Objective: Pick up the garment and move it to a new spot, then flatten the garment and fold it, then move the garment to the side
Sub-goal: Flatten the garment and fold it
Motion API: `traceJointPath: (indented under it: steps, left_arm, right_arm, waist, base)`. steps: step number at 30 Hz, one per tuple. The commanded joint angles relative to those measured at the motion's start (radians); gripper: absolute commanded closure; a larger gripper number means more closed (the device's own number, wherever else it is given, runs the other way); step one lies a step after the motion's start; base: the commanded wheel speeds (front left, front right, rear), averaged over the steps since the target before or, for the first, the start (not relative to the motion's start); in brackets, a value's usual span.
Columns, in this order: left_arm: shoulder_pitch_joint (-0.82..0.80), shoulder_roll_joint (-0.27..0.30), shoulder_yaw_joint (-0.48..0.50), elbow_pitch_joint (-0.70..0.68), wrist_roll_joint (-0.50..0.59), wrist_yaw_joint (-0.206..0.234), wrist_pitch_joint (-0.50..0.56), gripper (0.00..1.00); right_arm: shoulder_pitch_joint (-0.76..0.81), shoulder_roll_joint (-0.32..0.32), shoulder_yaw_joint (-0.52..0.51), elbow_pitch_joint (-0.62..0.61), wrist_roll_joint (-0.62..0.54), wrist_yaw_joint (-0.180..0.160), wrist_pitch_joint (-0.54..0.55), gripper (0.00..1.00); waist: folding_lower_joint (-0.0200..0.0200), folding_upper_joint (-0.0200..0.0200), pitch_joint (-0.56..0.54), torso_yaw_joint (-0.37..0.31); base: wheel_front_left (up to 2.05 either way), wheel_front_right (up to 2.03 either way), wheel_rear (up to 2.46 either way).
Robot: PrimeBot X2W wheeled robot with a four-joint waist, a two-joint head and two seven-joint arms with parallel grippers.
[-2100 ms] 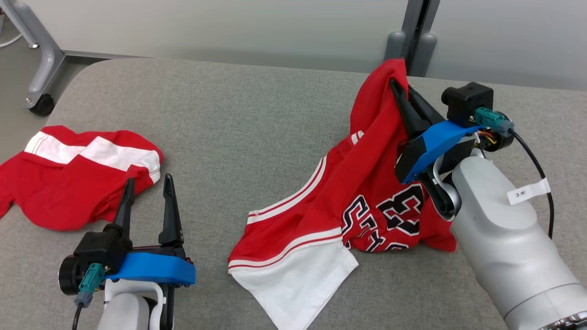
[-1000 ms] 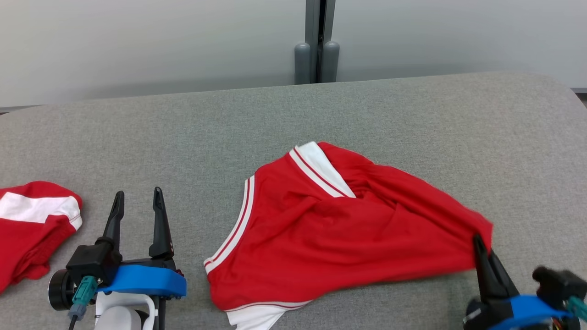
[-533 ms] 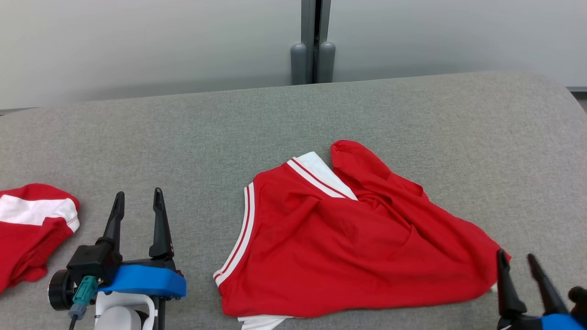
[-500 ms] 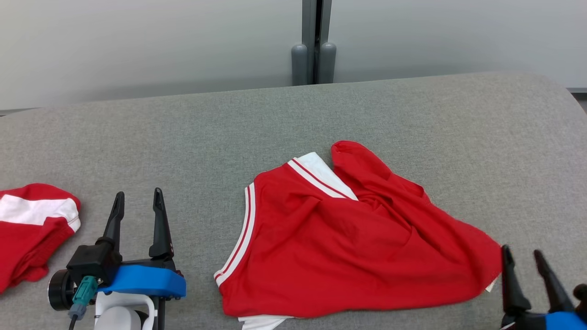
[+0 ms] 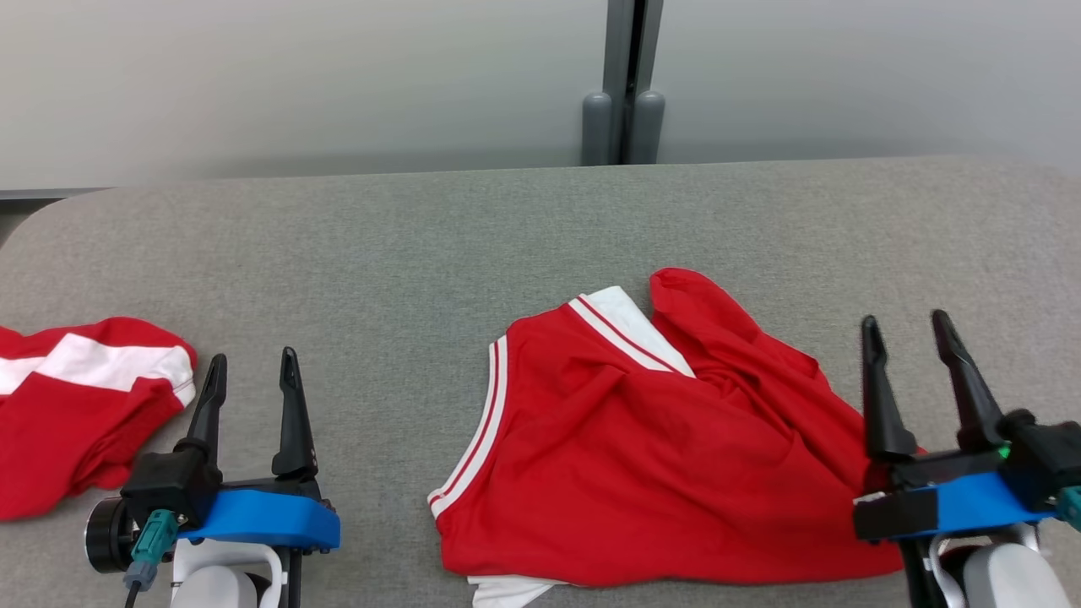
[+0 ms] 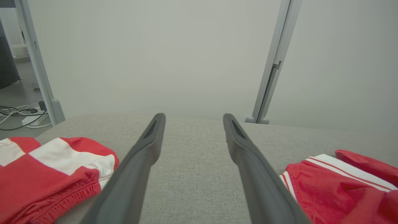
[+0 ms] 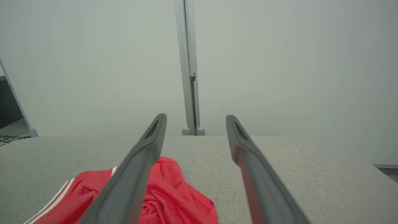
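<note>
- Currently the right gripper (image 5: 904, 321) holds its jaws wide with nothing between them; the jersey (image 5: 667, 456) lies bunched on the grey table (image 5: 380, 245), just left of those jaws, with its edge running under the left one; the left gripper (image 5: 253, 359) is also wide and empty, and the jersey sits well to the right of it
- Likely the first hazard is a pinch through several layers; a red flap is folded over the white-trimmed opening ahead of the right jaws, so a grip taken there could lift the whole heap instead of spreading it
- A low, flat edge is another; beside the right jaws the fabric hugs the table, so fingers coming in too high may skate over it, and too low may catch the table's cover
- Pulling with one arm alone would probably drag the jersey sideways rather than flatten it; the left jaws are far from any hem
- The other garment (image 5: 76, 405) lies just left of the left jaws; a stray reach could snag it, being the same red
- Whether the hem nearest the robot hangs over the table's front cannot be told; if it does, a tug could slide the jersey off
</note>
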Motion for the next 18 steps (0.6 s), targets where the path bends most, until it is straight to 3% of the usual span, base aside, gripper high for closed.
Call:
traceJointPath:
  steps: [1, 13, 18]
  left_arm:
    - [0.001, -0.001, 0.005, -0.004, 0.008, -0.002, -0.003, 0.0]
    - [0.005, -0.001, 0.004, -0.017, 0.025, -0.001, -0.003, 0.0]
    - [-0.031, 0.002, -0.07, -0.028, 0.076, -0.01, -0.003, 0.0]
  right_arm:
    - [-0.026, 0.006, 0.024, 0.008, -0.022, 0.0, -0.01, 0.0]
    - [-0.065, 0.017, 0.093, 0.088, -0.066, 0.0, -0.026, 0.0]
    - [-0.083, 0.018, 0.082, 0.101, -0.069, 0.0, -0.027, 0.0]
  waist:
    - [0.0, -0.0001, 0.001, 0.011]
    - [0.0, -0.0001, 0.003, 0.049]
    - [0.0, -0.0001, 0.009, 0.048]
  base:
    - [0.0, 0.0, 0.0]
    - [0.0, 0.0, 0.0]
    - [0.0, 0.0, 0.0]
